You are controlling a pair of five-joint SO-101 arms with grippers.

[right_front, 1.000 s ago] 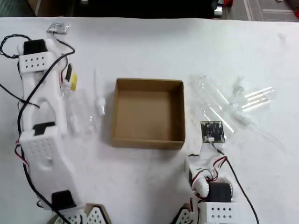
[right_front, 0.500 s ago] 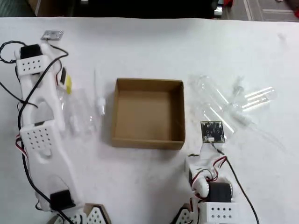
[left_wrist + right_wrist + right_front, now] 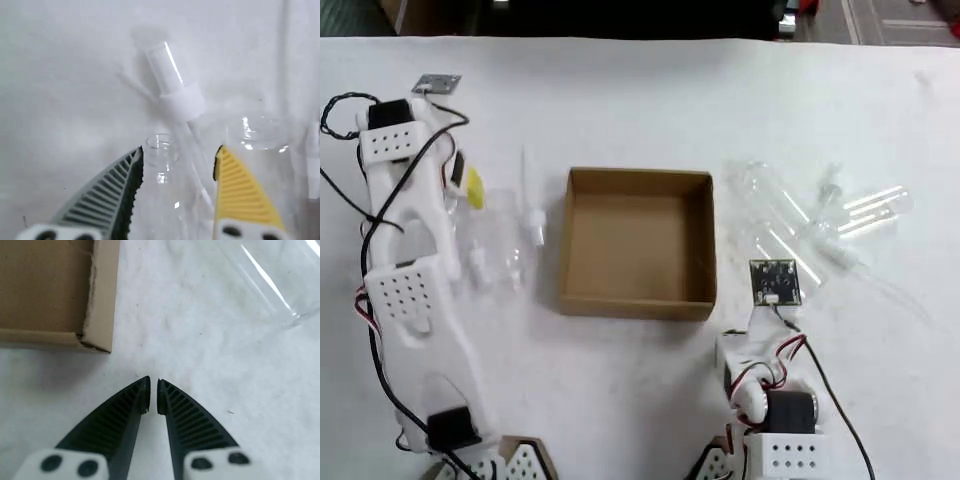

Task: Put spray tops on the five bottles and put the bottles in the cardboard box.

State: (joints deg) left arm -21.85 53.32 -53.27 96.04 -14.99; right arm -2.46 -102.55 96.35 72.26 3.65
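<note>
The open cardboard box (image 3: 638, 300) sits mid-table with nothing inside. To its left lie clear bottles (image 3: 498, 245) without tops and a white spray top (image 3: 533, 218) with its thin tube. My left gripper (image 3: 468, 185) hovers low over them and is open. In the left wrist view its grey and yellow fingers (image 3: 178, 155) stand either side of a bottle mouth (image 3: 160, 144), with the spray top (image 3: 177, 95) just beyond. A second bottle (image 3: 260, 135) lies beside the yellow finger. My right gripper (image 3: 153, 385) is shut above bare table near the box corner (image 3: 97, 335).
More clear bottles (image 3: 785, 215) and loose spray tops (image 3: 832, 190) lie in a heap right of the box; one bottle (image 3: 265, 280) shows in the right wrist view. The right arm (image 3: 770, 400) sits folded at the near edge. White table stretches behind the box.
The left arm's wrist has drawn slightly back toward the near side and shifted a little sideways over the left bottles. The right arm, box and right-hand bottles have not moved.
</note>
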